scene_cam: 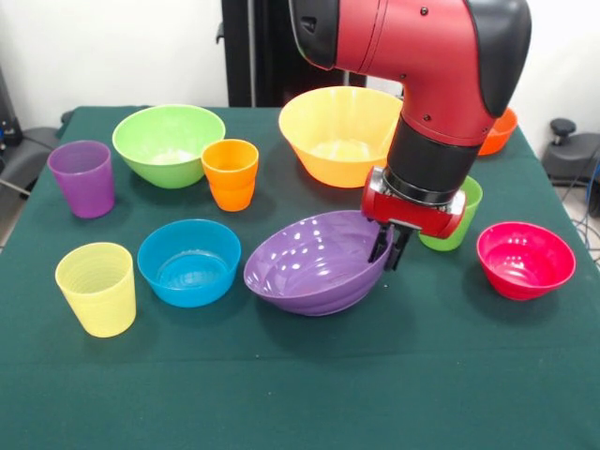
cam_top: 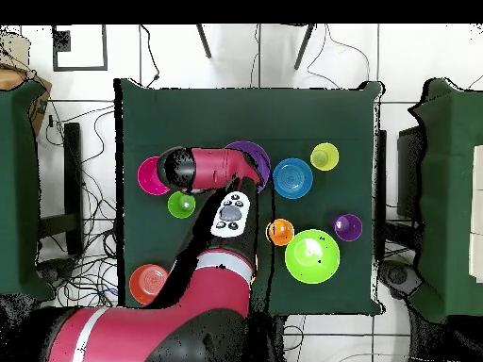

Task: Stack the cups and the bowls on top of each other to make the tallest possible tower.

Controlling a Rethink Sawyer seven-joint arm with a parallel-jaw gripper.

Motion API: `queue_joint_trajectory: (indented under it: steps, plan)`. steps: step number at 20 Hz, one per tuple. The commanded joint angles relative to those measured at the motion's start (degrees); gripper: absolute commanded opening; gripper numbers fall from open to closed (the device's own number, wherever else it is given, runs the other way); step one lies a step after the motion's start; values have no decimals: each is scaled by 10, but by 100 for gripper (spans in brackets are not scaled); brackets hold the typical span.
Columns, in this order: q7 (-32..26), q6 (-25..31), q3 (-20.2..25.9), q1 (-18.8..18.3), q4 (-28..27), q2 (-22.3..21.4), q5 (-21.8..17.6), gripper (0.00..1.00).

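My gripper is shut on the right rim of the wide purple bowl, which tilts with that side raised. In the overhead view the arm covers most of this bowl. Behind it stands the large orange-yellow bowl. The light green bowl, blue bowl, pink-red bowl and orange-red bowl each sit alone. The purple cup, orange cup and yellow cup stand upright. The green cup is half hidden behind the gripper. No tower shows.
A dark green cloth covers the table. Its front strip holds no objects. Black stands rise behind the far edge. Cables lie on the floor around the table.
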Motion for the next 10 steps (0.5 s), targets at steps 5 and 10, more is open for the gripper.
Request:
queue_joint_trajectory:
  steps: [5,10]
  plan:
    - [0,-19,79,1,38,0,-32,0]
    - [-7,-28,94,-8,64,-18,-30,0]
